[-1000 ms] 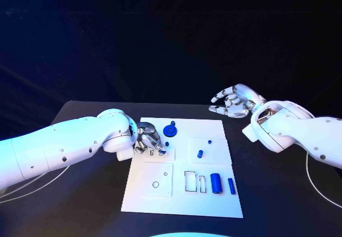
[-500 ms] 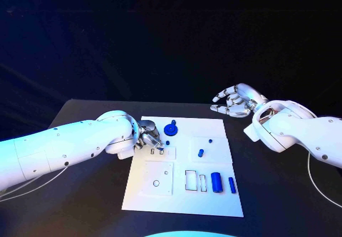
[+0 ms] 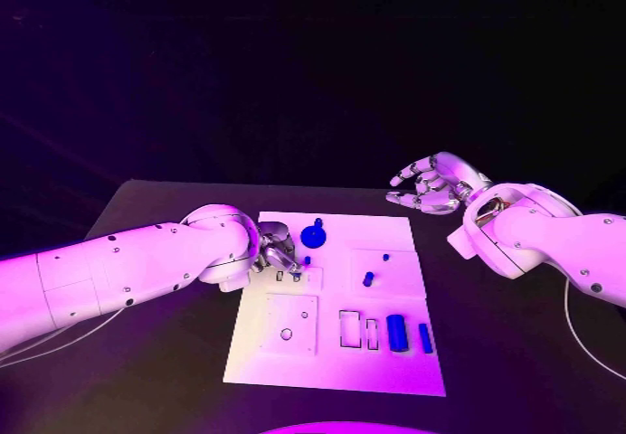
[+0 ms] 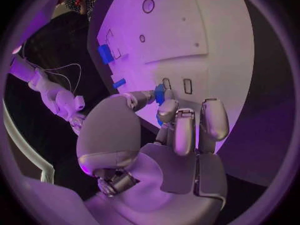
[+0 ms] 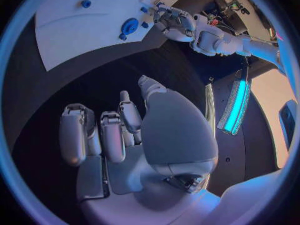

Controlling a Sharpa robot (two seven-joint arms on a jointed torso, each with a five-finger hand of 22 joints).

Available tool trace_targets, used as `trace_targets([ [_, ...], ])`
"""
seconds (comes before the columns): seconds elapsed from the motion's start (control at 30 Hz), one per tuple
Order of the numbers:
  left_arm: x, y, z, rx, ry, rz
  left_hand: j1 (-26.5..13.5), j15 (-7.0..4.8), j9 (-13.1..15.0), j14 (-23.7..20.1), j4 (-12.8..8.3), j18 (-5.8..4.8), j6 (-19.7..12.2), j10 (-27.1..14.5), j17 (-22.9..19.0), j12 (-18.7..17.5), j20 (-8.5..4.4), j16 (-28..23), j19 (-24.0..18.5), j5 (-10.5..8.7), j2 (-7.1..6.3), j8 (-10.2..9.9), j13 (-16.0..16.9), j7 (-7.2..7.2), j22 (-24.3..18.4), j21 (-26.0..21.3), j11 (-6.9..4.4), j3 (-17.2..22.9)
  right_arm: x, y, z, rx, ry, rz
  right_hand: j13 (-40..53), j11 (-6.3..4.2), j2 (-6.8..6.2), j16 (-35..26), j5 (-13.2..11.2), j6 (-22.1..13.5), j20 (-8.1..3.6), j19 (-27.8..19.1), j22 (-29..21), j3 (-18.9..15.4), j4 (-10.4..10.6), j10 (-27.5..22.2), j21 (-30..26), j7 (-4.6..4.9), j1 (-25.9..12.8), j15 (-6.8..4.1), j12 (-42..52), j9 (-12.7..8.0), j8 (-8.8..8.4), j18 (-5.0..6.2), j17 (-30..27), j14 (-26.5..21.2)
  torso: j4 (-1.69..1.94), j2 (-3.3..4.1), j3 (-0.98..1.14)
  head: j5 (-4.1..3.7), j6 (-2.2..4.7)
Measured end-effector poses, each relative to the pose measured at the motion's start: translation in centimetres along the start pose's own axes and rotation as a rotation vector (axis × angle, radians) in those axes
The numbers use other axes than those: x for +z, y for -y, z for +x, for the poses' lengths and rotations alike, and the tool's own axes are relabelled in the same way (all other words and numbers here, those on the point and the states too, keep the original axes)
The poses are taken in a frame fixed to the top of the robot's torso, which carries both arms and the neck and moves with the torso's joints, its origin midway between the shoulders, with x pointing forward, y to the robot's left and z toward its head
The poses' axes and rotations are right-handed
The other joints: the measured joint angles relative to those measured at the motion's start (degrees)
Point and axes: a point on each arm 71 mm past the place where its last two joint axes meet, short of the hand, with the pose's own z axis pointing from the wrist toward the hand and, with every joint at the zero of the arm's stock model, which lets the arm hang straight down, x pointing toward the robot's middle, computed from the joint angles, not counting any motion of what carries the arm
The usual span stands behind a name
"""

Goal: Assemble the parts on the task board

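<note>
The white task board (image 3: 327, 366) lies mid-table. My left hand (image 3: 278, 253) hovers over its far-left corner and pinches a small blue part (image 4: 160, 93) between thumb and a fingertip, just above two small slots (image 4: 187, 86). A blue round knob (image 3: 313, 237) stands beside that hand. A small blue piece (image 3: 368, 278) and a blue peg (image 3: 384, 259) sit on the board's right half. A blue cylinder (image 3: 395, 333) and a thin blue bar (image 3: 424, 337) lie near two rectangular slots (image 3: 348, 330). My right hand (image 3: 428, 183) is raised beyond the board's far-right corner, fingers apart, holding nothing.
A round hole (image 3: 286, 334) sits in the board's near-left panel. The black table (image 3: 170, 362) has bare room on both sides of the board. My right forearm (image 3: 535, 240) hangs over the table's right side. In the right wrist view, the board (image 5: 75, 35) and my left hand (image 5: 172, 20) appear far off.
My left hand has sunk slightly toward the small slots with the small blue part still pinched. My right hand has stayed where it was.
</note>
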Motion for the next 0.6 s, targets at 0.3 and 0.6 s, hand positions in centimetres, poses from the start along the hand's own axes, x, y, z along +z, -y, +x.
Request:
trace_targets([
  [0.3, 0.15, 0.15, 0.15, 0.018, 0.004, -0.001, -0.43, 0.0, 0.25, 0.0, 0.0, 0.0, 0.01, 0.0, 0.04, -0.23, 0.0, 0.0, 0.0, 0.3, 0.0, 0.0, -0.43, -0.01, 0.0, 0.0, 0.0, 0.0, -0.02, -0.04, 0.04, 0.0, -0.002, 0.0, 0.0, 0.0, -0.24, 0.0, 0.0, 0.0, 0.0, 0.0, -0.01, 0.0, 0.0, 0.0, 0.0, 0.0, -0.24, 0.0, 0.0, 0.0, 0.0, 0.0, 0.0, 0.0, 0.01, -0.02, -0.02, -0.04, 0.1],
  [0.6, 0.28, 0.22, 0.22, 0.05, 0.017, -0.004, -0.9, 0.0, 0.25, 0.0, -0.01, 0.0, 0.29, -0.23, 0.03, -0.39, -0.2, 0.0, 0.2, 0.54, -0.02, 0.26, -0.91, -0.28, 0.23, 0.0, -0.22, 0.0, -0.09, -0.24, 0.19, 0.003, -0.007, -0.005, 0.0, 0.0, -0.23, 0.0, 0.0, 0.0, 0.0, 0.0, -0.01, 0.0, 0.0, 0.0, 0.0, 0.0, -0.23, 0.0, 0.0, 0.0, 0.0, 0.0, -0.01, 0.0, 0.01, -0.02, -0.05, -0.01, -0.02],
])
